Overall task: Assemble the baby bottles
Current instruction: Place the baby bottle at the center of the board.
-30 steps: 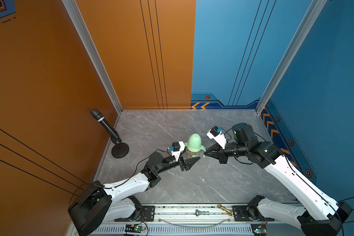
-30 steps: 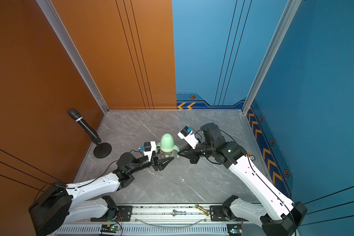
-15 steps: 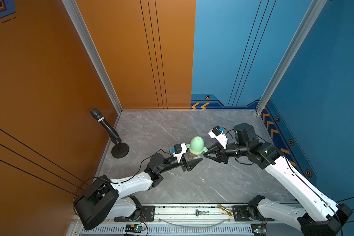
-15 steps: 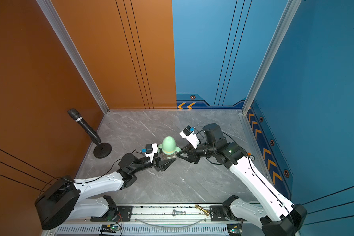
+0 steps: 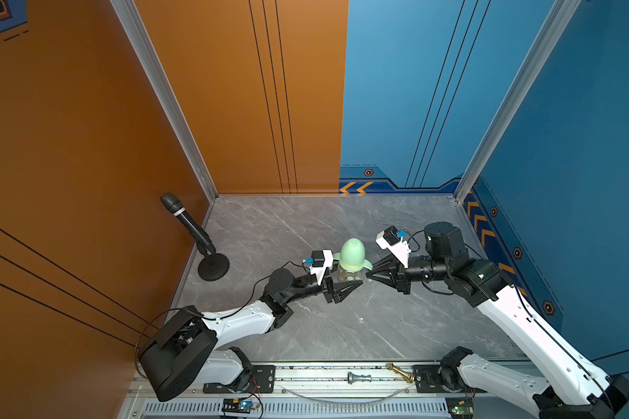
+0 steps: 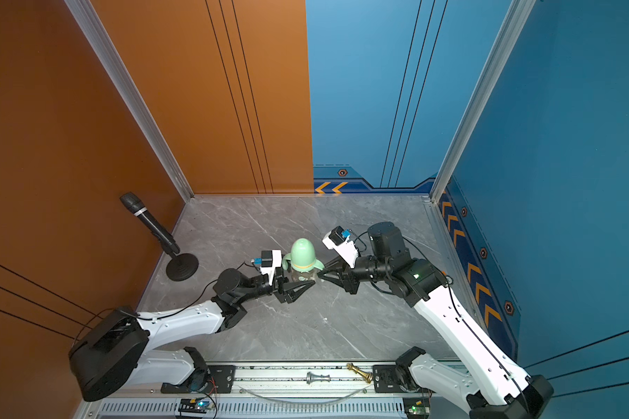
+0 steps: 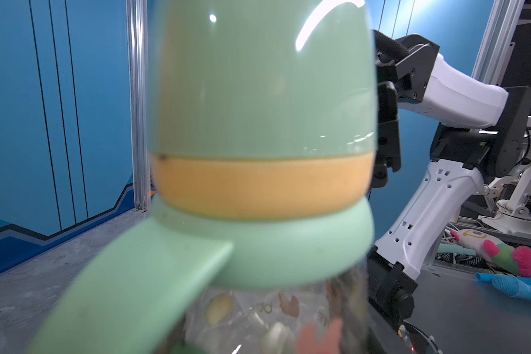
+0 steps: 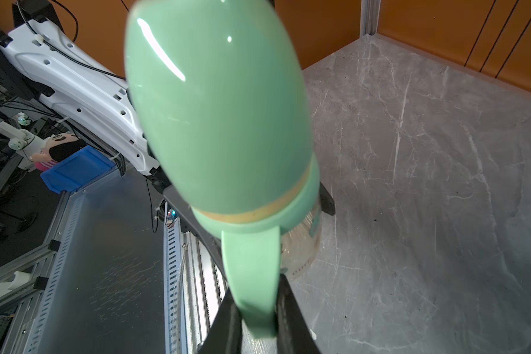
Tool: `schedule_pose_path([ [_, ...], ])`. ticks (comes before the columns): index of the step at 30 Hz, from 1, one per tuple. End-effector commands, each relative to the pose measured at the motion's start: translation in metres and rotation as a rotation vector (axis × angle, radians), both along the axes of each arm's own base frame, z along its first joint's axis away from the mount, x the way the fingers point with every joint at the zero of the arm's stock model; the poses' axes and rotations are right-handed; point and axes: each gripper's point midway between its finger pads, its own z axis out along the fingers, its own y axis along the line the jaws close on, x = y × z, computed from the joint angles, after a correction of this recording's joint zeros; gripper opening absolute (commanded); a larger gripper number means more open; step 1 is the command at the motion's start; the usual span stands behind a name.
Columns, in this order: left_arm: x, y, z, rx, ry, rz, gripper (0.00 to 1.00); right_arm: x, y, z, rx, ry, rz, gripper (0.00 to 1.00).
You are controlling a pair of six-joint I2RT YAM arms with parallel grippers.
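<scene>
Bottle [image 5: 349, 277], small, clear, amber-tinted, with printed figures, is held upright in the air above the middle of the grey marbled worktop [image 5: 305, 225]. It carries a mint-green two-handled ring [image 7: 258, 245], its handles sloping downward. Above the ring sits a pale yellow collar [image 7: 258, 184], and on top a glossy mint-green dome cap [image 5: 353, 252]. Cap meets collar evenly along the visible seam. Left jaws are clamped across the bottle body. Right jaws are closed on the ring's right-hand handle.

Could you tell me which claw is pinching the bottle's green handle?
The right claw: the handle sits clamped in it, whereas the left claw grips the bottle body.
</scene>
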Motion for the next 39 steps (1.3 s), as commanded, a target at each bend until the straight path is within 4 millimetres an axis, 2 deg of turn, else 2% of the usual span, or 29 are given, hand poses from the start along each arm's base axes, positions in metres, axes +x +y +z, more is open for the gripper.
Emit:
schedule_pose_path([
  [1, -0.014, -0.006, 0.024, -0.045, -0.132, -0.057, 0.42, 0.002, 0.004, 0.008, 0.051, -0.023, -0.03, 0.0],
  [2, -0.013, -0.006, 0.023, -0.043, -0.129, -0.051, 0.54, 0.004, 0.001, 0.009, 0.047, -0.046, -0.052, 0.0],
  [4, -0.01, -0.005, 0.019, -0.036, -0.126, -0.029, 0.61, 0.009, -0.004, 0.009, 0.026, -0.089, -0.104, 0.0],
  [8, 0.001, -0.001, 0.006, -0.02, -0.113, 0.043, 0.92, 0.02, -0.012, 0.006, 0.005, -0.146, -0.198, 0.0],
  [10, 0.007, 0.004, -0.003, -0.013, -0.106, 0.098, 0.99, 0.026, -0.017, 0.002, -0.001, -0.165, -0.25, 0.0],
  [14, 0.021, 0.02, -0.016, -0.024, -0.08, 0.2, 0.98, 0.037, -0.023, -0.003, 0.007, -0.197, -0.329, 0.0],
  [17, 0.032, 0.042, -0.031, -0.014, -0.046, 0.336, 0.98, 0.048, -0.029, -0.01, -0.011, -0.22, -0.408, 0.0],
  [19, 0.039, 0.065, -0.046, -0.003, -0.006, 0.453, 0.98, 0.055, -0.029, -0.021, -0.013, -0.244, -0.467, 0.0],
  [21, 0.038, 0.08, -0.051, 0.001, -0.011, 0.52, 0.98, 0.063, -0.03, -0.038, -0.03, -0.285, -0.534, 0.0],
  [23, 0.041, 0.099, -0.044, -0.029, -0.008, 0.614, 0.98, 0.065, -0.025, -0.056, -0.049, -0.318, -0.575, 0.0],
  [25, 0.042, 0.11, -0.033, -0.015, -0.018, 0.672, 0.98, 0.072, -0.025, -0.076, -0.005, -0.312, -0.632, 0.0],
  [28, 0.039, 0.112, -0.013, 0.075, -0.041, 0.7, 0.98, 0.081, -0.026, -0.102, 0.013, -0.322, -0.706, 0.0],
  [32, 0.029, 0.124, 0.013, 0.05, -0.058, 0.719, 0.98, 0.094, -0.022, -0.136, -0.014, -0.313, -0.769, 0.0],
  [34, 0.022, 0.124, 0.021, 0.042, -0.067, 0.697, 0.98, 0.1, -0.018, -0.15, -0.02, -0.308, -0.784, 0.0],
  [39, 0.017, 0.126, 0.023, 0.071, -0.076, 0.699, 0.98, 0.106, -0.015, -0.168, -0.011, -0.306, -0.807, 0.0],
])
